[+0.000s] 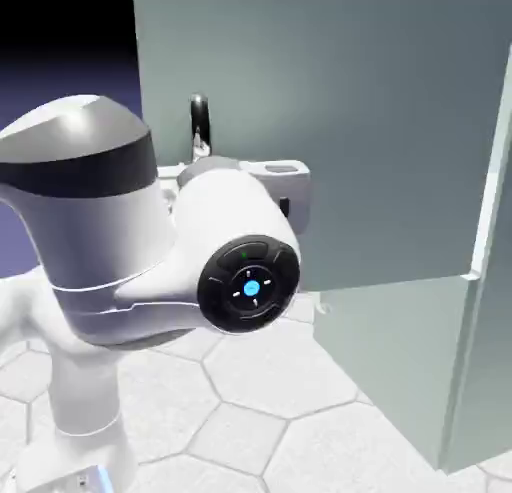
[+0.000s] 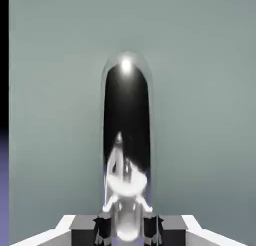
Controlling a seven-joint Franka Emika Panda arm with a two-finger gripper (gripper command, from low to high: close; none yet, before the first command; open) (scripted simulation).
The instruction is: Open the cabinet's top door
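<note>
Claw (image 2: 126,225): clamped on the handle (image 2: 126,135) of the top door; in the hand view the curved metal bar sits between the two tips and rises straight up the picture. In the exterior view the claw itself is hidden behind the arm's (image 1: 150,251) white wrist.
Handle: shiny, dark-centred, its long axis running up and down the door's face; in the exterior view only its top loop (image 1: 199,116) shows above the wrist, near the panel's free edge.
Top door (image 1: 330,121): swung well out from the cabinet (image 1: 480,361), its broad flat face turned toward the exterior camera. Its hinged edge is at the exterior view's right, its free edge at the left; the panel stands upright.
Lower door: cannot be told apart for sure; only pale panels show below the open one.
Desk (image 1: 250,401): white hexagon-patterned surface under arm and cabinet.
Progress: judged mostly done, since the door already stands wide.
Risk: the handle is smooth and rounded, so the tips may slide along it if the pull leaves the door's arc.
Risk: the arm looks tightly folded beside the panel; further swing may press the wrist against the door.
</note>
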